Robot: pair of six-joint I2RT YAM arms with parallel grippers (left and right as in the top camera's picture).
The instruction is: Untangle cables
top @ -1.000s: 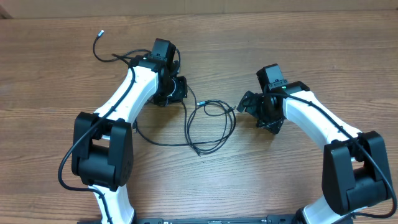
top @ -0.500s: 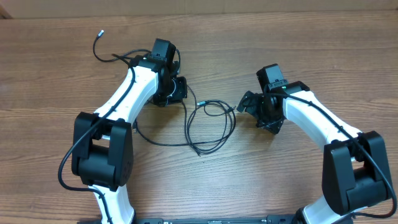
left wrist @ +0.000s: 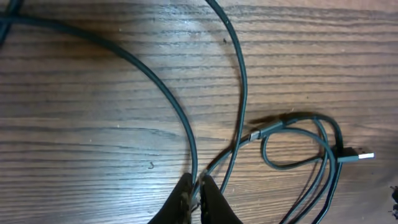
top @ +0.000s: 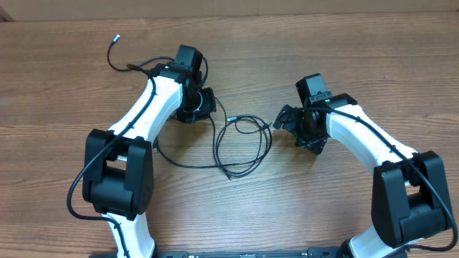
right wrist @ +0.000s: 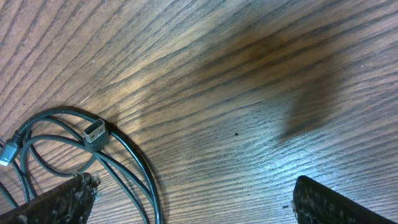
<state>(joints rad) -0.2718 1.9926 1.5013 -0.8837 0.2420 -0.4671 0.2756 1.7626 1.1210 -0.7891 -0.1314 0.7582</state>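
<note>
The cables [top: 217, 147] lie in loose loops on the middle of the table [top: 301, 208], between my two arms. One strand trails left and passes under the left arm, and a separate tail lies at the far left, ending in a silvery tip [top: 113, 39].

From the left wrist I see two long strands curving across the wood. A small loop lies to their right, and a plug [left wrist: 356, 155] sticks out of it to the right. The left gripper [left wrist: 198, 190] sits at the loop's far-left edge, clenched, with its tips empty above the strands where the lines cross.

The right gripper [top: 285, 118] is just right of the loops with its jaws spread wide and holding nothing. Its left finger [right wrist: 56, 202] is near the coil, but I can't tell if it touches.
</note>
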